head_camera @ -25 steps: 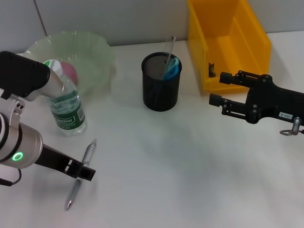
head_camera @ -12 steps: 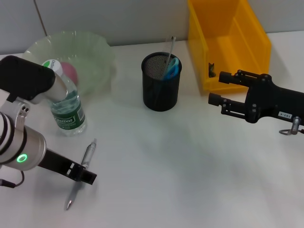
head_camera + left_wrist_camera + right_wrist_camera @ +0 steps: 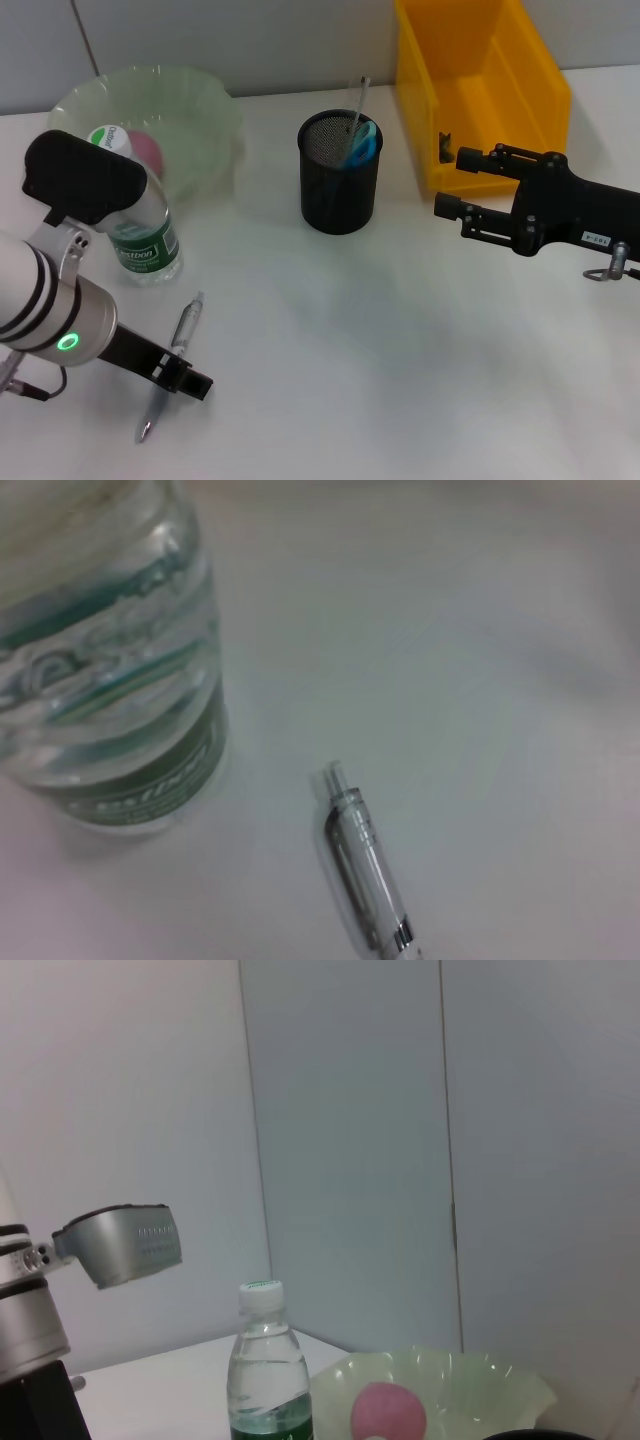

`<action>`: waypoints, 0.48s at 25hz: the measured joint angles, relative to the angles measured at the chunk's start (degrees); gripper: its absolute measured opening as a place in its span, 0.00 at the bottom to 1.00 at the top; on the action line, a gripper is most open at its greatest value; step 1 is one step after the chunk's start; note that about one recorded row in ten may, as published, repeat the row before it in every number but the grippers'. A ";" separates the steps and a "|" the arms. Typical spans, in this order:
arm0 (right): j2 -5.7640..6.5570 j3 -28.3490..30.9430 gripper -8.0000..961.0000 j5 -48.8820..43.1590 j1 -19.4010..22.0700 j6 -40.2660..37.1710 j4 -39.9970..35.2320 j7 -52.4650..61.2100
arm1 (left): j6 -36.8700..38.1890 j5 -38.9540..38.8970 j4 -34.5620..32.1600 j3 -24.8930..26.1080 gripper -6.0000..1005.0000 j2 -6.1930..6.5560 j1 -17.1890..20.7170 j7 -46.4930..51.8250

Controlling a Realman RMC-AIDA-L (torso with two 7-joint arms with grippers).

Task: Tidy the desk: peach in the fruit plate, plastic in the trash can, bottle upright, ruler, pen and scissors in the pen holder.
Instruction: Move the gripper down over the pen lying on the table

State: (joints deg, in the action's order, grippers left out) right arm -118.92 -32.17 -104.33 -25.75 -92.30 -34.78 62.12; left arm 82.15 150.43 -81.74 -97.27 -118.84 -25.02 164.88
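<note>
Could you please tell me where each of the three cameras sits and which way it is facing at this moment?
Head view: high on the robot, looking down at the table; both arms show, left gripper over the pen, right gripper beside the yellow bin.
Left wrist view: looks down at pen and bottle; no arm visible.
Right wrist view: looks level across at bottle, peach and left arm.
All share the bottle.

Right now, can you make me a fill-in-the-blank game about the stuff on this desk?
1. The pink peach lies in the pale green ____.
2. The water bottle with the green label stands ____.
3. The pen lies flat on the ____, beside the left pincer.
4. The blue-handled scissors stick out of the black mesh ____.

Missing words: fruit plate; upright; desk; pen holder
</note>
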 joint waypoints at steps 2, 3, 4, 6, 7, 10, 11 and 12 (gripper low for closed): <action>0.00 0.00 0.71 0.00 0.00 -0.04 0.00 0.21 | 0.00 0.00 0.00 0.00 0.78 0.00 0.00 0.00; 0.00 0.00 0.71 0.00 0.00 -0.06 0.00 0.37 | 0.00 0.00 0.00 0.00 0.78 0.00 0.00 0.00; 0.00 0.00 0.71 0.00 0.00 -0.08 0.00 0.52 | -0.12 0.09 0.09 -0.29 0.78 0.00 -0.08 0.00; 0.00 0.00 0.71 0.00 0.00 -0.14 0.00 0.63 | -0.10 0.18 0.25 -0.34 0.78 0.06 -0.31 -0.04; 0.00 0.00 0.71 0.00 0.00 -0.14 0.00 0.63 | -0.10 0.18 0.25 -0.34 0.78 0.06 -0.31 -0.04; 0.00 0.00 0.71 0.00 0.00 -0.16 -0.01 0.67 | 0.18 0.22 0.62 -0.38 0.76 0.10 -0.57 -0.38; -0.01 0.00 0.71 0.00 0.00 -0.16 -0.02 0.70 | 0.21 0.22 0.83 -0.38 0.75 0.10 -0.68 -0.45; -0.03 0.00 0.71 0.00 0.00 -0.16 -0.02 0.72 | 0.21 0.22 0.83 -0.38 0.74 0.10 -0.68 -0.45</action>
State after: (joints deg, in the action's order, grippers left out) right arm -118.95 -32.17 -104.33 -25.75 -92.47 -34.80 62.84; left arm 82.36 150.65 -80.91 -97.65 -118.73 -25.70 164.43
